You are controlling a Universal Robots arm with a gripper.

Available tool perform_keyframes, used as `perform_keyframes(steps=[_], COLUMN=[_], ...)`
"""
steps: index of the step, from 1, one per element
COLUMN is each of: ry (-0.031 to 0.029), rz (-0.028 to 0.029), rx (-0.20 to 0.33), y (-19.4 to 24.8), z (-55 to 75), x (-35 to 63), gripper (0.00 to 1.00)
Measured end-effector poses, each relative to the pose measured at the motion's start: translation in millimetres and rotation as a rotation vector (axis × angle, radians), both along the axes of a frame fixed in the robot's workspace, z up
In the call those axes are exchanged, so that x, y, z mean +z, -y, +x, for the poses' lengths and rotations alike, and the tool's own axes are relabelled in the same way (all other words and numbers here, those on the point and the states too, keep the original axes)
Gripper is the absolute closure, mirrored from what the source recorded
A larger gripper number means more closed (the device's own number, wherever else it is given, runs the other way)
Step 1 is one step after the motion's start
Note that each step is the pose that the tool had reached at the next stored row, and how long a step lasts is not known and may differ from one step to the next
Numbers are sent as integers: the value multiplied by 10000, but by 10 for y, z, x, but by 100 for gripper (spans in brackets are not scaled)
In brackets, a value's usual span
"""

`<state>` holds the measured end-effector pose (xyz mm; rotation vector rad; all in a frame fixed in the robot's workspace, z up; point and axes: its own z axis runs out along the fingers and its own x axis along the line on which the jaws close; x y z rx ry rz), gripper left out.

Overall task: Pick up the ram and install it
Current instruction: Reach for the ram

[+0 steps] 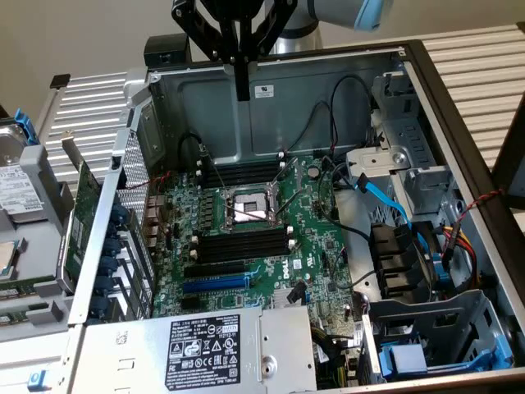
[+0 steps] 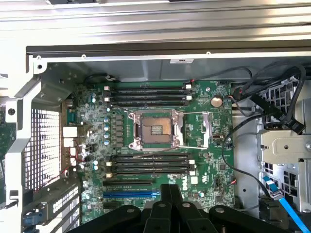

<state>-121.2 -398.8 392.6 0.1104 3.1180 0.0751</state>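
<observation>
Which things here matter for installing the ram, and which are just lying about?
For the job: gripper, black memory slots, and what is probably the ram, a green stick at the exterior view's left edge.
Just there: hard drive, expansion card, blue cable, power supply.

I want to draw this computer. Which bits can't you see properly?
Power supply label, exterior view: print too small to read.
Motherboard, wrist view: one edge hidden behind the gripper.
Hard drive, exterior view: cut off by the picture's left edge.
</observation>
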Motion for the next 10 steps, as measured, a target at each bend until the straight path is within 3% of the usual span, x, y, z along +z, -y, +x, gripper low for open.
perform_keyframes(steps=[1,3,8,10], ry=[11,104,497,628], rz=[-1,-1,13,13], rx=[1,1,0,0], y=[0,0,1,2], z=[-7,-35,-147,-200], x=[1,1,0,0], gripper=[90,90,90,90])
